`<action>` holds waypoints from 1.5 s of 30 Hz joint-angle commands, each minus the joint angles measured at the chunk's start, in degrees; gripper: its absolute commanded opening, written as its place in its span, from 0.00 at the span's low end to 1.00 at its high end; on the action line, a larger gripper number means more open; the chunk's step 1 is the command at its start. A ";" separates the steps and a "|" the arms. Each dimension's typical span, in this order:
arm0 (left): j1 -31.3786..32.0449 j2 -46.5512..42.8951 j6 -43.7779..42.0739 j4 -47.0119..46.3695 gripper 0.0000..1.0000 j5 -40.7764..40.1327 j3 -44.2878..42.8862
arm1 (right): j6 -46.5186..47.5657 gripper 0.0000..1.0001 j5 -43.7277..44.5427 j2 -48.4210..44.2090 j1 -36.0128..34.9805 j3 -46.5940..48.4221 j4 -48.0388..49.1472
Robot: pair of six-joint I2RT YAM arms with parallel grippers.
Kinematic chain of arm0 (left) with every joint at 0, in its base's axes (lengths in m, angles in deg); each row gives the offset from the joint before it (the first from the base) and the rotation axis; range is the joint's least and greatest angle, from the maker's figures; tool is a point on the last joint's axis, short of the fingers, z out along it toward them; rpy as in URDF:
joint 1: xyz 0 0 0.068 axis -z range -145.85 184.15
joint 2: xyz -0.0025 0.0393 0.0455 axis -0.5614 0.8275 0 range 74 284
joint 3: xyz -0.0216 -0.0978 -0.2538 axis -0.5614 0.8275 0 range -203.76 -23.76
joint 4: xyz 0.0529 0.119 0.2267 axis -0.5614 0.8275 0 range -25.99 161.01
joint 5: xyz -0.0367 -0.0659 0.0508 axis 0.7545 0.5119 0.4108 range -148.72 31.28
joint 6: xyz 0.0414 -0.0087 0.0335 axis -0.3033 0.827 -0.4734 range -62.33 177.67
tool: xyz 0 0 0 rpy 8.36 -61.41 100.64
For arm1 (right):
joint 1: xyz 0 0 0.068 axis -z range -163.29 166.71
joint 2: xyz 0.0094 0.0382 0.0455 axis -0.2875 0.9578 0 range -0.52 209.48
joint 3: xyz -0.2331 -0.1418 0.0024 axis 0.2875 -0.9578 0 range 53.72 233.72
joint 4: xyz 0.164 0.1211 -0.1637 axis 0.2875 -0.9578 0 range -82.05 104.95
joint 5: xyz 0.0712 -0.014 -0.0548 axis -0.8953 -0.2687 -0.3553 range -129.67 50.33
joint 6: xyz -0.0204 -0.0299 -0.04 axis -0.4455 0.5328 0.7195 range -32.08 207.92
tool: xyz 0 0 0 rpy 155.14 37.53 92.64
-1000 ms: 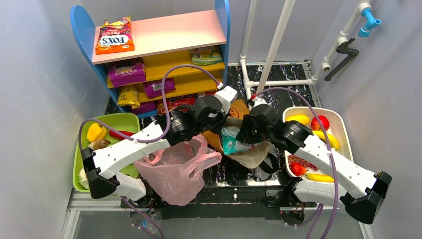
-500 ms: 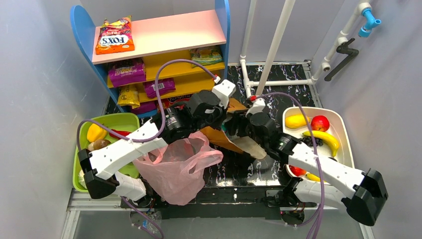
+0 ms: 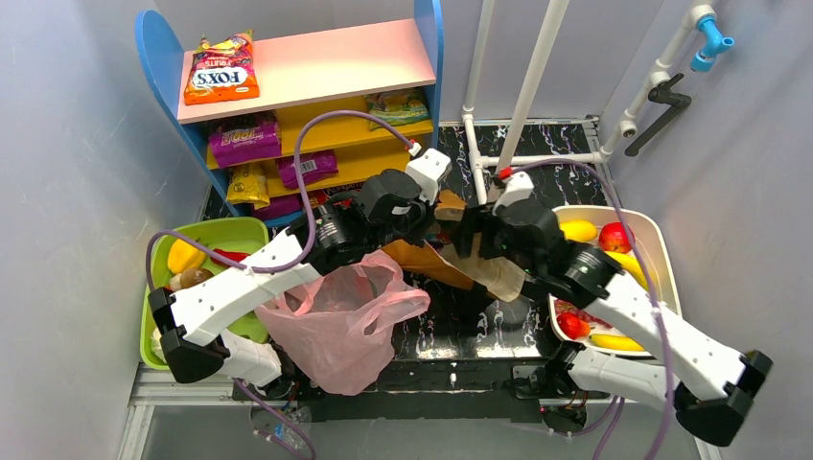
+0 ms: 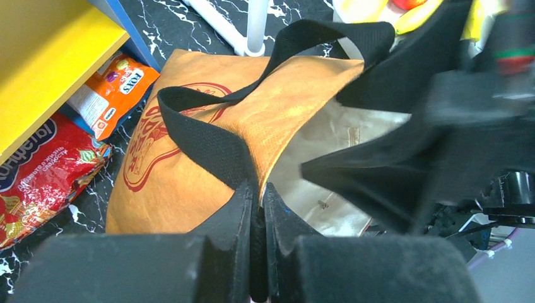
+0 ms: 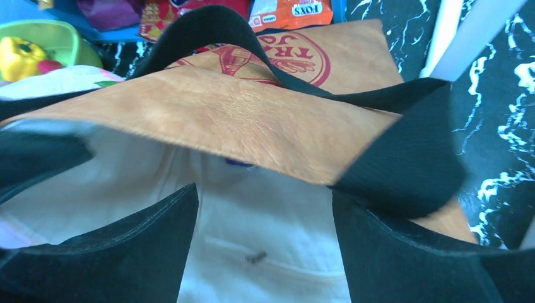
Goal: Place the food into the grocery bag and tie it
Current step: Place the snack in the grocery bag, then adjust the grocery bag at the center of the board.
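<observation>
Grocery bag (image 3: pixel 336 326): thin pink plastic, crinkled and see-through, slumped at the near edge of the table under the left arm, its mouth sagging half open; whether anything is inside cannot be told. Top view: both arms meet not over it but over the brown paper bag (image 3: pixel 436 264) lying just beyond it. The food is spread around: vegetables (image 3: pixel 184 254) in the green tray (image 3: pixel 244 228) on the left, fruit (image 3: pixel 578 230) in the white tray (image 3: pixel 658 224) on the right, snack packets (image 3: pixel 244 142) on the shelf (image 3: pixel 316 67) behind. Left wrist view: left gripper (image 4: pixel 255 202) has its jaws pressed together at the brown bag's rim, seemingly nipping the edge where a black strap (image 4: pixel 208 136) joins, and so lifting the upper wall. Right wrist view: right gripper (image 5: pixel 264 192) stands with its jaws spread wide inside that bag's mouth, with only pale lining between them and nothing held. Judgement: packing step, between items, tying not yet near. The next move calls for the right arm to close on the brown bag itself, by its rim or strap. The pink bag looks limp and would need its mouth held open to take anything.
</observation>
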 commanded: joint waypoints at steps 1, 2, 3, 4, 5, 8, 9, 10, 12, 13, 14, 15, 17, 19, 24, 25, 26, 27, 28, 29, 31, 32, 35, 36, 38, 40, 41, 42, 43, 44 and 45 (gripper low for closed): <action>-0.24 -1.70 1.38 -3.97 0.00 1.18 0.93 | 1.91 0.84 0.01 -6.37 0.23 5.06 -9.73; -0.23 -2.08 2.03 -4.70 0.00 1.06 1.89 | 1.96 0.84 -0.33 -7.01 0.23 5.71 -10.54; -0.24 -2.52 2.58 -5.44 0.00 1.09 2.99 | 2.00 0.84 -0.77 -7.49 0.23 6.27 -11.40; -0.24 -2.96 3.06 -6.06 0.00 1.09 3.79 | 2.02 0.84 -0.98 -7.81 0.23 6.84 -12.02; -0.24 -3.15 3.49 -6.23 0.12 1.10 4.26 | 1.99 0.84 -1.30 -8.04 0.23 7.49 -12.63; -0.24 -2.93 3.81 -3.15 0.59 1.56 2.99 | 2.26 0.84 -2.91 -8.32 0.23 9.58 -13.64; -0.24 -2.78 3.50 -1.37 0.74 1.66 1.92 | 2.31 0.84 -3.62 -8.30 0.23 10.45 -13.91; -0.24 -2.67 3.14 0.70 0.95 1.45 0.55 | 2.45 0.84 -4.27 -8.20 0.23 11.28 -14.12; -0.24 -3.01 2.49 3.74 0.98 0.39 -1.67 | 2.64 0.84 -6.11 -7.83 0.23 13.01 -14.08; -0.24 -3.59 2.23 4.79 0.98 -0.27 -2.40 | 2.86 0.84 -7.12 -7.59 0.23 13.85 -13.82; -0.24 -4.32 1.89 5.44 0.98 -0.91 -2.80 | 3.12 0.84 -8.06 -7.07 0.23 14.69 -13.49; -0.24 -5.17 1.61 6.06 0.98 -1.65 -3.04 | 3.31 0.84 -8.86 -6.55 0.19 15.50 -13.21; -0.26 -7.07 1.02 7.58 0.98 -4.30 -3.42 | 3.70 0.85 -10.40 -5.09 0.23 17.33 -12.92; -0.24 -8.46 0.85 9.89 0.98 -8.55 -3.83 | 4.14 0.85 -12.18 -3.26 0.23 19.08 -12.49; -0.24 -11.75 -0.22 16.68 0.98 -17.75 -4.32 | 4.74 0.85 -17.22 1.72 0.21 21.71 -10.87; -0.24 -12.82 -0.09 17.69 0.98 -19.45 -4.07 | 4.82 0.85 -18.19 2.94 0.18 22.14 -10.55; -0.24 -14.33 0.07 18.53 0.98 -21.21 -3.35 | 4.87 0.85 -18.87 4.04 0.22 22.51 -10.28; -0.25 -15.78 0.23 19.34 0.98 -23.17 -2.70 | 4.84 0.85 -20.52 5.25 0.19 22.73 -9.94; -0.24 -17.36 0.45 20.44 0.98 -25.31 -2.00 | 4.92 0.85 -21.71 6.46 0.22 22.99 -9.47; -0.24 -18.75 1.02 22.08 0.98 -28.00 -1.63 | 5.09 0.85 -23.01 7.79 0.22 23.19 -8.96; -0.24 -20.56 2.94 28.18 0.98 -33.07 -1.28 | 5.95 0.86 -26.30 11.09 0.23 24.23 -8.53; -0.24 -21.34 4.29 30.07 0.98 -35.22 -1.26 | 6.38 0.87 -27.90 13.08 0.23 25.17 -8.61; -0.26 -24.48 9.04 37.68 0.98 -39.83 -0.57 | 7.66 0.87 -33.81 19.20 0.23 27.83 -8.73; -0.24 -26.41 10.31 38.72 0.98 -40.26 0.10 | 8.29 0.88 -36.41 21.09 0.23 28.63 -8.21; -0.24 -29.44 12.00 39.82 0.98 -40.29 1.84 | 10.07 0.88 -40.50 25.39 0.21 31.01 -8.27; -0.24 -32.03 13.57 40.35 0.98 -40.01 3.66 | 11.75 0.89 -43.21 31.00 0.23 33.78 -9.47; -0.24 -33.11 14.28 40.76 0.98 -39.88 4.28 | 12.38 0.89 -44.08 33.19 0.23 35.30 -10.37; -0.24 -33.90 15.33 41.28 0.98 -39.79 4.72 | 12.99 0.89 -44.80 35.54 0.23 36.95 -11.09; -0.24 -34.55 15.97 41.88 0.98 -39.67 5.07 | 13.53 0.89 -45.63 37.74 0.23 38.34 -11.61; -0.24 -35.01 16.47 42.39 0.98 -39.56 5.42 | 14.10 0.89 -46.39 39.83 0.23 39.94 -12.22; -0.24 -35.41 16.92 42.78 0.98 -39.45 5.70 | 14.79 0.90 -47.43 41.88 0.23 41.69 -13.02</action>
